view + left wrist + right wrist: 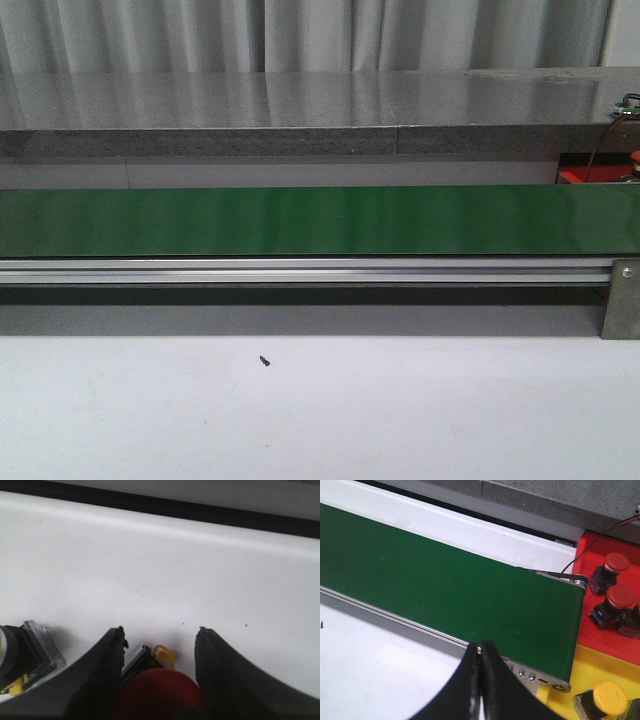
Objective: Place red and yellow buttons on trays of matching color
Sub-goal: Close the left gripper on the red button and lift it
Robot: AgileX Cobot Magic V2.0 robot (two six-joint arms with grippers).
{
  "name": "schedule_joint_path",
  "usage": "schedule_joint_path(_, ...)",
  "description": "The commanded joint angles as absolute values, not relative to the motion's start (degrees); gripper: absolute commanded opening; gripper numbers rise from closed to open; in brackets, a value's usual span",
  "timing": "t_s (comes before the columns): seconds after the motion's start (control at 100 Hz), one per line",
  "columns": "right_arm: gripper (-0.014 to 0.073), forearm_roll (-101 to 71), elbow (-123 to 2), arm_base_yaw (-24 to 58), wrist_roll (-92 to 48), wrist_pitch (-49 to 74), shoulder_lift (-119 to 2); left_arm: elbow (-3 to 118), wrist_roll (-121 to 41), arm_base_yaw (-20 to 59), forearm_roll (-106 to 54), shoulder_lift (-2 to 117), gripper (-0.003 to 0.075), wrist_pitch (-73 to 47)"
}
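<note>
In the left wrist view my left gripper [161,632] is closing on a red button [157,692]. Its red cap fills the gap between the two dark fingers, and its black body with a yellow clip [164,655] points out over the white table. My right gripper [481,647] is shut and empty, hovering over the near rail at the end of the green belt [445,580]. Beyond the belt's end, a red tray [592,635] carries at least three red buttons [615,562] [620,597]. A yellow tray [590,672] carries a yellow button [611,697]. Neither gripper shows in the front view.
Another button body [22,655], black with a clear block, lies on the table beside my left fingers; its cap colour is unclear. The green conveyor [300,220] runs across the front view with a metal rail [300,270] along its near side. A cable [600,535] crosses the red tray.
</note>
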State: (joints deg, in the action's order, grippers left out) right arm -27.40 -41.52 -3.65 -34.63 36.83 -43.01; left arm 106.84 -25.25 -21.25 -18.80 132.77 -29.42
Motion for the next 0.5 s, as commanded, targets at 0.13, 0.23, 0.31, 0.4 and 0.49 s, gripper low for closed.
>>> schedule_joint_path(0.13,-0.0068,-28.6,-42.8,-4.0,-34.8,33.1,-42.7,108.9,-24.8,-22.4,-18.8,129.1,0.0107,-26.9)
schedule_joint_path(0.23,-0.0068,-28.6,-42.8,-4.0,-34.8,33.1,-42.7,108.9,-24.8,-22.5,-18.8,129.0,0.0067,-27.5)
schedule_joint_path(0.31,-0.0068,-28.6,-42.8,-4.0,-34.8,33.1,-42.7,108.9,-24.8,-22.5,-18.9,128.0,0.0061,-28.8)
schedule_joint_path(0.4,-0.0068,-28.6,-42.8,-4.0,-34.8,33.1,-42.7,108.9,-24.8,-22.4,-20.7,126.2,0.0061,-30.7)
schedule_joint_path(0.49,-0.0068,-28.6,-42.8,-4.0,-34.8,33.1,-42.7,108.9,-24.8,-22.4,-22.8,123.6,0.0061,-33.2)
